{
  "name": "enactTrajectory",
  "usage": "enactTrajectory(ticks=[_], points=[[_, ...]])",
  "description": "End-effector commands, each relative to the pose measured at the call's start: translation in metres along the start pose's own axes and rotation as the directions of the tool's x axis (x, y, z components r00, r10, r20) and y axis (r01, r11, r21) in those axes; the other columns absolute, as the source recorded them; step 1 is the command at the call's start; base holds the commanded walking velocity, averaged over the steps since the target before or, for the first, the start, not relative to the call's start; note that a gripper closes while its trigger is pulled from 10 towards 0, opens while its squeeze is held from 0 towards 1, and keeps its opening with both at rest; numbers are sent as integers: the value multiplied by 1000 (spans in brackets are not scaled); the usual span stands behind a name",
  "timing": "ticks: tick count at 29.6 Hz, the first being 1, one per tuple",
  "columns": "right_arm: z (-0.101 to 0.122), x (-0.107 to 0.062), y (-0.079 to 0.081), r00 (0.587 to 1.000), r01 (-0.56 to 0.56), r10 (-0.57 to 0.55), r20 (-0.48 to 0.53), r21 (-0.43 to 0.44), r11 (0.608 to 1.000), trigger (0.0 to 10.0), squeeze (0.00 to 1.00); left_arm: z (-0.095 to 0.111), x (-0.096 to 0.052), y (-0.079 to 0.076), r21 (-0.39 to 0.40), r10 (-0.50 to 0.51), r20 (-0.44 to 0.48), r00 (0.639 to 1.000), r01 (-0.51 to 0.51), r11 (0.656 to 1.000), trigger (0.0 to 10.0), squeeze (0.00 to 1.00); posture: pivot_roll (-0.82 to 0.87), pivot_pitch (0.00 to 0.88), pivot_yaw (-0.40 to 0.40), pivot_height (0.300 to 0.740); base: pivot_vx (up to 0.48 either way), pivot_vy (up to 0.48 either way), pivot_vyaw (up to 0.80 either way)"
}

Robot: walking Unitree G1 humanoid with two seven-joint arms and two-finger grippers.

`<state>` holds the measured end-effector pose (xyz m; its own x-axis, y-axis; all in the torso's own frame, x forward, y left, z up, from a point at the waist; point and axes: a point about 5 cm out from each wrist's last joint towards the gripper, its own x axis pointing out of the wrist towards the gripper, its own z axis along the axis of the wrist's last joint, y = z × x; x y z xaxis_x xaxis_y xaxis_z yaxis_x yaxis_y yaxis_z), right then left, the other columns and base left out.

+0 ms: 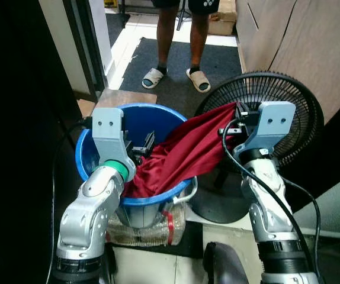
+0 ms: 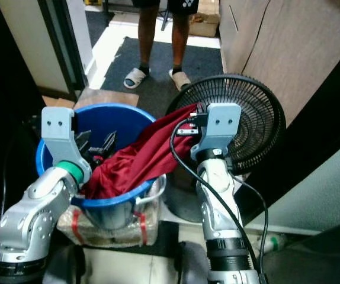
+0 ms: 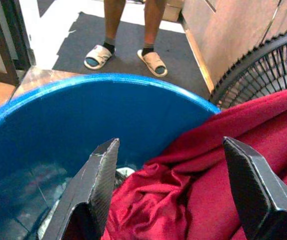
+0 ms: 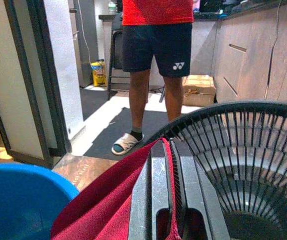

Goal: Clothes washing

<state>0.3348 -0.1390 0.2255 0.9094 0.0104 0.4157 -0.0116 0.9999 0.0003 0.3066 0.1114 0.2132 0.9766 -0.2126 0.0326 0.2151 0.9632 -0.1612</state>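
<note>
Here the right gripper (image 1: 236, 120) is clamped on the red cloth (image 1: 179, 155), which slopes down-left into the blue tub (image 1: 85, 161); the left gripper (image 3: 171, 187), spread wide and empty, hovers over its bunched lower end.

cloth (image 1: 188, 151) in bucket (image 1: 87, 163), fan (image 1: 303, 112) right

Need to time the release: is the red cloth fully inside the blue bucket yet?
No, only partly in. The red cloth bunches inside the blue bucket, drapes over its rim, and the right gripper holds its end up.
</note>
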Motion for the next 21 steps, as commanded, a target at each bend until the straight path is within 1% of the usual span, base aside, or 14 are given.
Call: enactTrajectory(ticks=[1, 21], points=[[-4, -2, -4, 1000, 20, -20, -16, -13, 1000, 10000, 0, -4, 1, 0, 5, 4, -7, 1000, -4, 1000, 10000, 0, 101, 74, 8, 602, 0, 0, 0], [-6, -2, -1, 1000, 15, -15, -22, -16, 1000, 10000, 0, -4, 1, 0, -1, 7, -6, 1000, -7, 1000, 10000, 0, 106, 67, 4, 662, 0, 0, 0]])
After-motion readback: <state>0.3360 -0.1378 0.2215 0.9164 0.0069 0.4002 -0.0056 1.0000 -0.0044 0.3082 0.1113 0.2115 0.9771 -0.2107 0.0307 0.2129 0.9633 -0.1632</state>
